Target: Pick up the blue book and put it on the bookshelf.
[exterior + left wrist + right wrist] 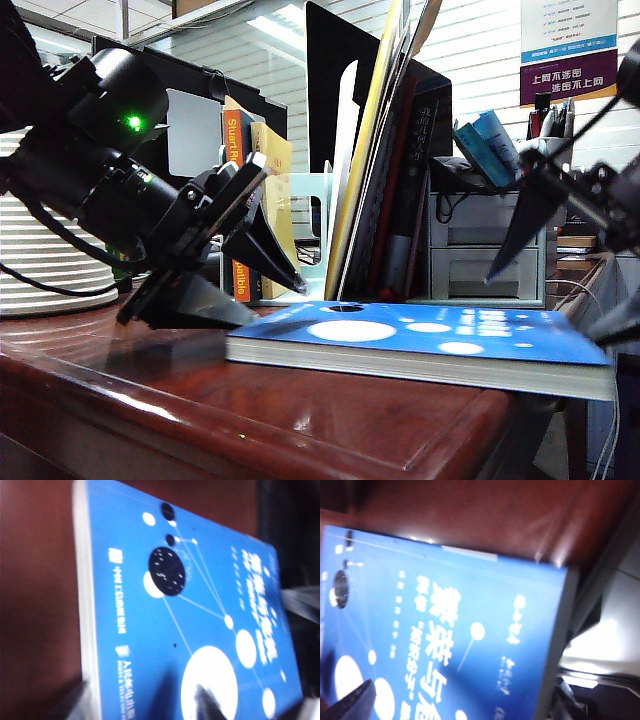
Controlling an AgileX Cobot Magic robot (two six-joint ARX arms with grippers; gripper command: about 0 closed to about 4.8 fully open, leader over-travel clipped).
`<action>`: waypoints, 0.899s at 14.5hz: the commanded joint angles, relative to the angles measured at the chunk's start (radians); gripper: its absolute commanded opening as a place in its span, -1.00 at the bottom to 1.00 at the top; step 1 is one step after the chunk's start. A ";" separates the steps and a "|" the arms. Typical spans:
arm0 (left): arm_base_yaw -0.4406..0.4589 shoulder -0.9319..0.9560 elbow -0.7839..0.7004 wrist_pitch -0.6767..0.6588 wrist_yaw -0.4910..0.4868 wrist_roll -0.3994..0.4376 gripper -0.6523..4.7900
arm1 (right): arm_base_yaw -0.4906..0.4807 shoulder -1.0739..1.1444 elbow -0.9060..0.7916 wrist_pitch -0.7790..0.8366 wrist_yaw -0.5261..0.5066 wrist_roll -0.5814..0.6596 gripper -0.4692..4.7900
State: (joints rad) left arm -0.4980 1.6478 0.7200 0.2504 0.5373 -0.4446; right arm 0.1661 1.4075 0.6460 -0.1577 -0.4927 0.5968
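The blue book (420, 343) lies flat on the dark wooden table (150, 400), cover up, white ovals showing. Its right end sticks out past the table's edge. My left gripper (278, 306) is at the book's left end, open. One finger hangs just above the cover and the other is low on the table beside the page edges (82, 630). In the left wrist view my left gripper (137, 700) straddles that edge of the blue book (150, 645). My right gripper (555, 300) stands open around the right end of the blue book (470, 630). The mint-green bookshelf (305, 200) stands behind.
The bookshelf holds an orange-spined book (237, 200) and several tall leaning books (385, 180). A grey drawer unit (480, 255) stands at the back right. A black monitor (200, 110) and a white ribbed object (40, 250) are at the back left.
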 commanded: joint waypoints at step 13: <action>0.014 -0.119 0.041 0.155 0.123 -0.001 0.30 | 0.004 -0.141 0.006 -0.025 -0.139 -0.153 -0.85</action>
State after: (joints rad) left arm -0.4866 1.5620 0.7395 0.3500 0.6350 -0.4458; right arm 0.1600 1.3098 0.6479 -0.1936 -0.5766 0.4950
